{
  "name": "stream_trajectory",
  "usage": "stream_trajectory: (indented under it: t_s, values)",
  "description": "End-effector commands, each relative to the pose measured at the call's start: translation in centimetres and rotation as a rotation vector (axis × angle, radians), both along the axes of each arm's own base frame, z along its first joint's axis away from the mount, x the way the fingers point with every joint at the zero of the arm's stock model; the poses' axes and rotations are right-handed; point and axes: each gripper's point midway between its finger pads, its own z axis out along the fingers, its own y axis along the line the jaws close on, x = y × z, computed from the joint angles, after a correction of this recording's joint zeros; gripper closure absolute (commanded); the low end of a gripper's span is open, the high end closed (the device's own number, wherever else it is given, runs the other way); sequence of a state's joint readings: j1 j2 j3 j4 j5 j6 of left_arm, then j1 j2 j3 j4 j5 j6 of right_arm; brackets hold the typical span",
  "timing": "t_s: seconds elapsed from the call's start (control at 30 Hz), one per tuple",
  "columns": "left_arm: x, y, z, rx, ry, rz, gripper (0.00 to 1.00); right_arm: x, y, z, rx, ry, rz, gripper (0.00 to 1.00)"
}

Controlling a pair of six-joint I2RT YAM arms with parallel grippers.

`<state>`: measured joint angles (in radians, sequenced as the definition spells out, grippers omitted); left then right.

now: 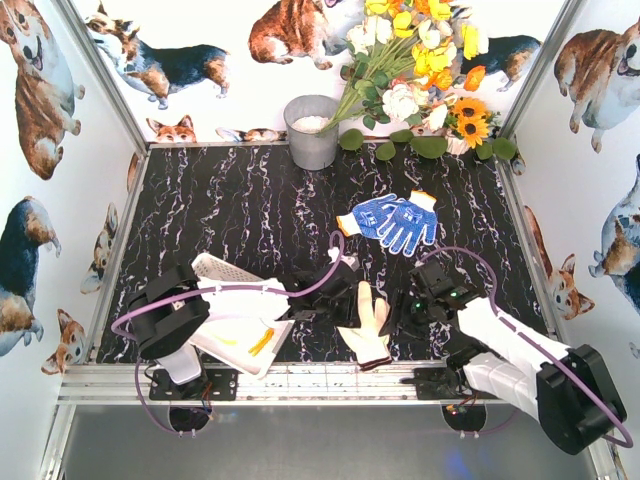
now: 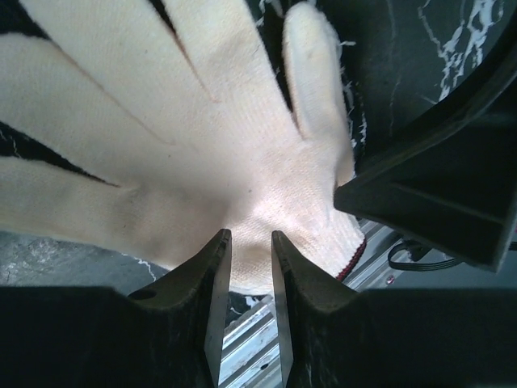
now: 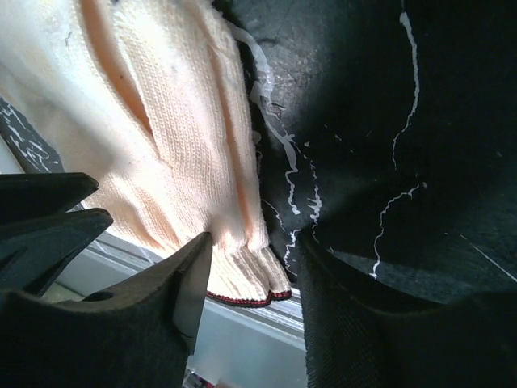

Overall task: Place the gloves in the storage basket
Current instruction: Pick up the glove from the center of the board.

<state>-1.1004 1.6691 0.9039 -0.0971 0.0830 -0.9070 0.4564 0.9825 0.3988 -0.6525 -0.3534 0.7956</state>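
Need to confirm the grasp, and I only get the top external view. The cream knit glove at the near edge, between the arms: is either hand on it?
Observer: Left wrist view: the left hand has its jaws a narrow gap apart at the cuff end of the cream knit glove. I can't tell if they touch it.
Operator: Right side?
Observer: Right wrist view: the right hand is partly open. The cuff shows in the gap between its jaws, unpinched.
Operator: Where's the hem?
Observer: It's dark red and lies right at the grey metal rail.
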Motion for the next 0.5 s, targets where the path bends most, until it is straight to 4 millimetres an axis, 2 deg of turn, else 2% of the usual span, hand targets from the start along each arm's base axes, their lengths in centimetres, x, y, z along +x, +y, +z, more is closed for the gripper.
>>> stream_trajectory:
  t_s: [0.0,0.1,0.23,0.37,0.47]
  values:
    - [-1.1,0.8,-1.8,0.035,0.044,-0.007,0.79,1.3,0.7,-0.3,0.029,-0.047,-0.007,0.56]
    - [-1.4,1.6,-3.0,0.067,0.059,-0.003,0.79,1.1,0.4,-0.9,0.017,-0.034,-0.008,0.64]
    - [-1.2,2.8,-4.4,0.129,0.062,0.021,0.79,1.2,0.4,-1.2,0.018,-0.038,-0.021,0.83]
    - [0.7,4.3,-5.0,0.200,0.004,0.061,0.79,1.9,0.9,-1.2,0.047,-0.062,-0.050,1.00]
    - [2.2,4.5,-5.3,0.206,-0.021,0.074,0.79,2.9,1.0,-1.3,0.048,-0.091,-0.091,1.00]
